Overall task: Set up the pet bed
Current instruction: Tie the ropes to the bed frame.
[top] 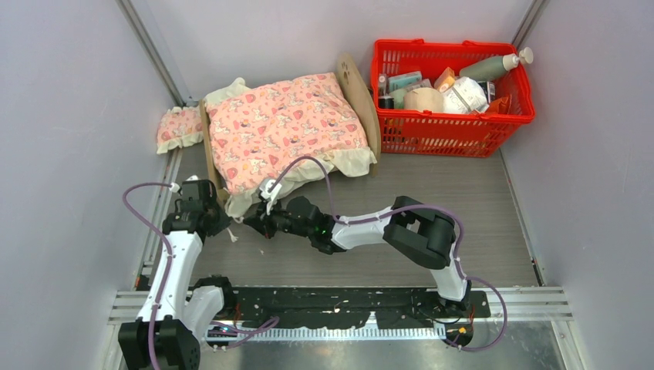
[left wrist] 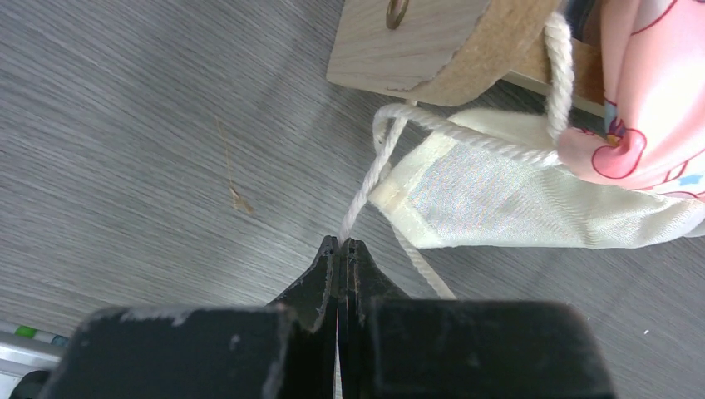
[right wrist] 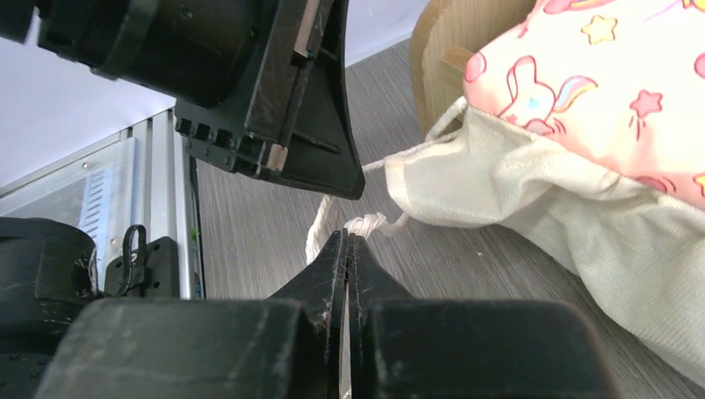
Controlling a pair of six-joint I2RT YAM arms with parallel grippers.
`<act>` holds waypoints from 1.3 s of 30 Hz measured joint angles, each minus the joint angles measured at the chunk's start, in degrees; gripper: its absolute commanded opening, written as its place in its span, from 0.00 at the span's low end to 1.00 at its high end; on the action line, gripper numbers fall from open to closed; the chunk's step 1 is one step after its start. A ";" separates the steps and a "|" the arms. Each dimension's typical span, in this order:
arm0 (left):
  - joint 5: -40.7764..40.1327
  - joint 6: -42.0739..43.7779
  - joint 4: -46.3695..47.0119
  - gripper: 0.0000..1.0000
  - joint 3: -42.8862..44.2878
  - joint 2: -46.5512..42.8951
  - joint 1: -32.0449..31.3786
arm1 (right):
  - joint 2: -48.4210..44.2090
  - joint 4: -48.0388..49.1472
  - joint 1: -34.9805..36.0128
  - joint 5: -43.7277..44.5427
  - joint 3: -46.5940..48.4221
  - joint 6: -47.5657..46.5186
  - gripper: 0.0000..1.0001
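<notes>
The pet bed (top: 356,86), a light plywood frame, stands at the back of the table. A pink patterned blanket (top: 285,127) with a cream frill covers it. My left gripper (top: 224,227) sits at the bed's near corner; in the left wrist view the left gripper (left wrist: 341,243) is shut on a white string (left wrist: 374,174) that runs up to the wooden frame (left wrist: 416,41). My right gripper (top: 251,223) faces it from the right; in the right wrist view the right gripper (right wrist: 347,237) is shut on the string's frayed end (right wrist: 372,223), beside the cream frill (right wrist: 515,191).
A small pink frilled pillow (top: 179,127) lies left of the bed against the wall. A red basket (top: 451,116) full of bottles and packets stands at the back right. Grey walls close in both sides. The left gripper's body (right wrist: 274,100) hangs close above my right fingers.
</notes>
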 measured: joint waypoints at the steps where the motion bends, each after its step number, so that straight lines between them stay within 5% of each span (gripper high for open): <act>1: -0.42 -0.17 -0.02 0.00 0.00 0.00 0.02 | 0.00 -0.24 0.00 -0.26 0.46 0.20 0.05; 17: -4.09 -2.99 0.31 0.01 -0.87 1.01 0.42 | 1.44 -0.50 -0.42 -2.38 6.21 3.82 0.05; 27: -5.05 -4.37 -0.15 0.28 -2.58 -1.73 0.57 | 8.50 -2.80 -3.52 -1.51 10.64 5.25 0.05; 39: -0.15 0.98 2.45 0.34 -2.80 -7.96 0.85 | 12.72 -5.33 -4.61 -1.95 16.09 4.79 0.05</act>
